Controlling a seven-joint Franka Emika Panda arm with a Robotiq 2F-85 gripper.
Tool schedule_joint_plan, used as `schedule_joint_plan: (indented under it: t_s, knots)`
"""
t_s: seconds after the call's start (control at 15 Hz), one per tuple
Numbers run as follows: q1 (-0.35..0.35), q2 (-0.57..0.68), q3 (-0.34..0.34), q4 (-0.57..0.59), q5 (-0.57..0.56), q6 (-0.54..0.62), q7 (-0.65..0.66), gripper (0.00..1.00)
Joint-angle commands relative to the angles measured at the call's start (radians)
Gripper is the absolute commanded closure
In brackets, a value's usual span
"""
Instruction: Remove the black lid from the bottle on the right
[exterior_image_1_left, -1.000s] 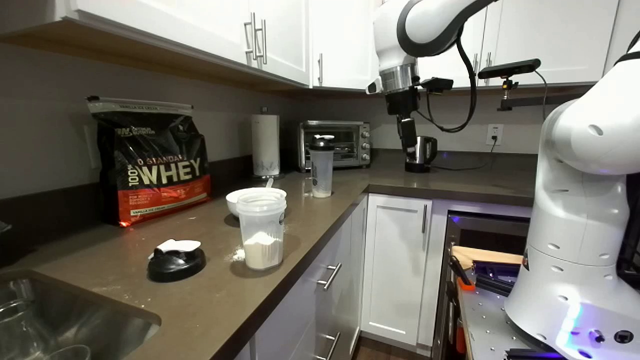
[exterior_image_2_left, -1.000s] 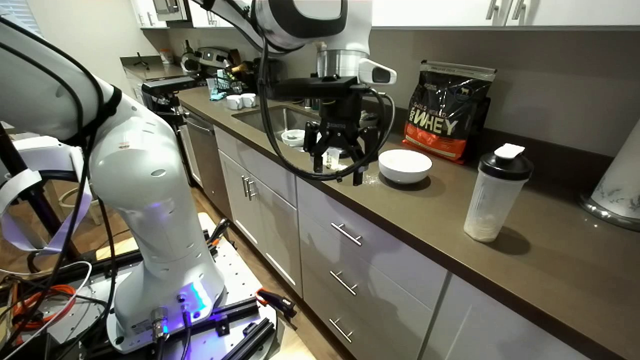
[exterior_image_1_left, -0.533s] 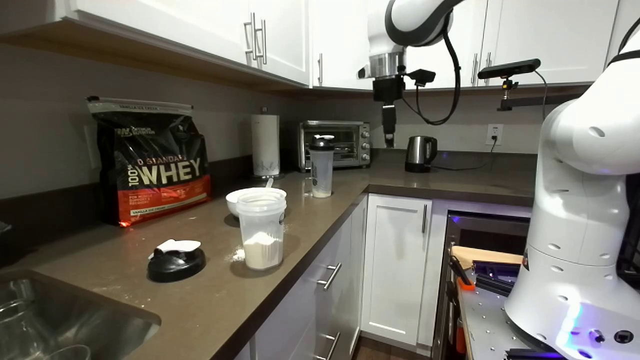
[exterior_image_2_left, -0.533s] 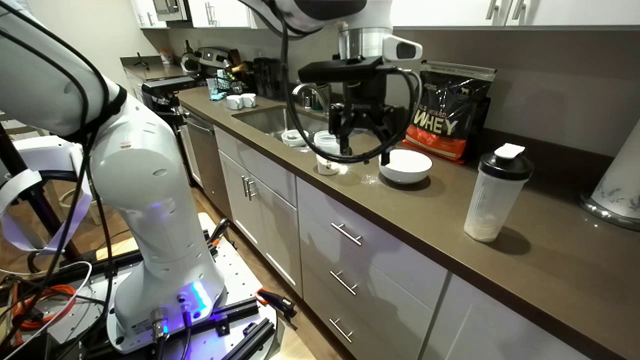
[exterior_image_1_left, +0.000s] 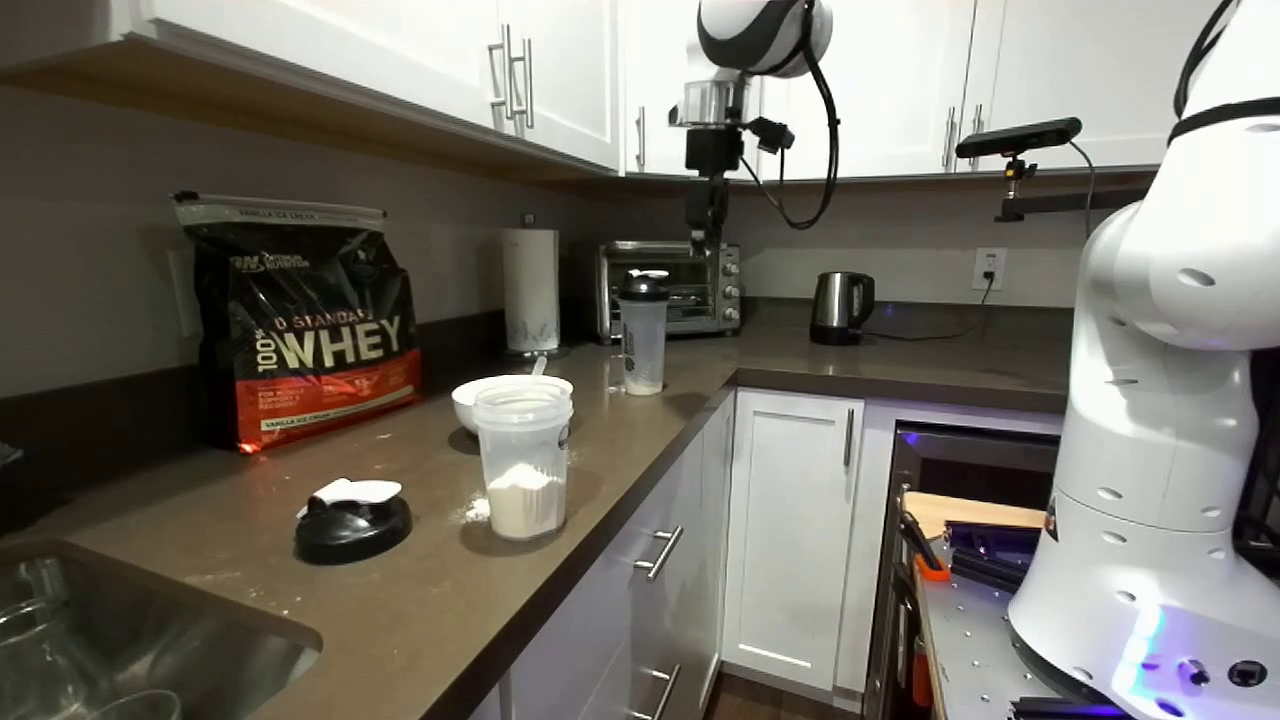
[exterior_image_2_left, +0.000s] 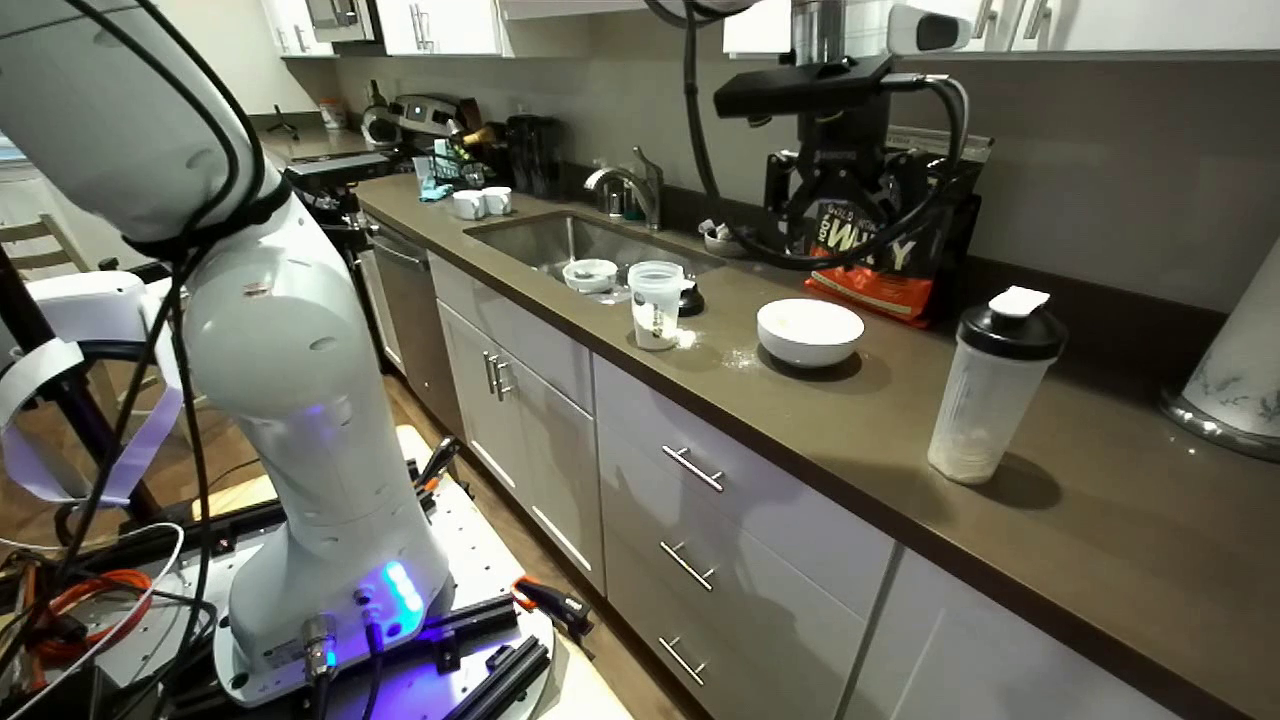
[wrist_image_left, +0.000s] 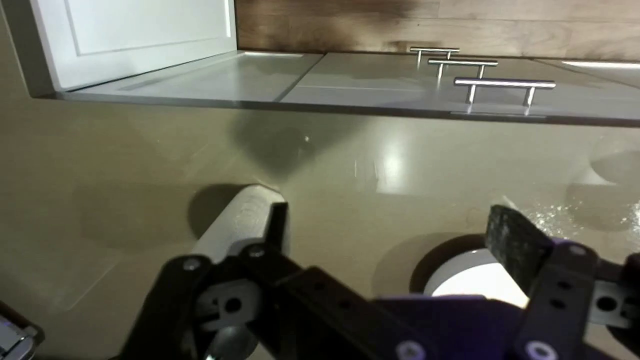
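pincer spread wide and holding nothing, i hang above the counter in what i judge the approach, so next i should line up over the black lid, seated atop the upright bottle, before lowering to straddle it.

The counter here looks smooth and catches a soft gloss; the bottle is cloudy plastic, its black lid shinier. The kettle gleams in polished metal, the towel roll is matt paper, the floor grained wood.
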Motion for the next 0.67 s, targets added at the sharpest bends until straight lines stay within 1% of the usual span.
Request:
schedule_joint_plan:
  t_s: [0.0, 0.2, 0.33, 0.6]
  knots:
    - [-0.012, 0.096, -0.002, 0.117, 0.025, 0.024, -0.014, 0.0]
    - [-0.022, 0.149, -0.012, 0.192, 0.036, 0.046, -0.036, 0.0]
    - [-0.027, 0.189, -0.023, 0.243, 0.067, 0.046, -0.05, 0.0]
    - [-0.044, 0.274, -0.045, 0.334, 0.196, 0.03, -0.1, 0.0]
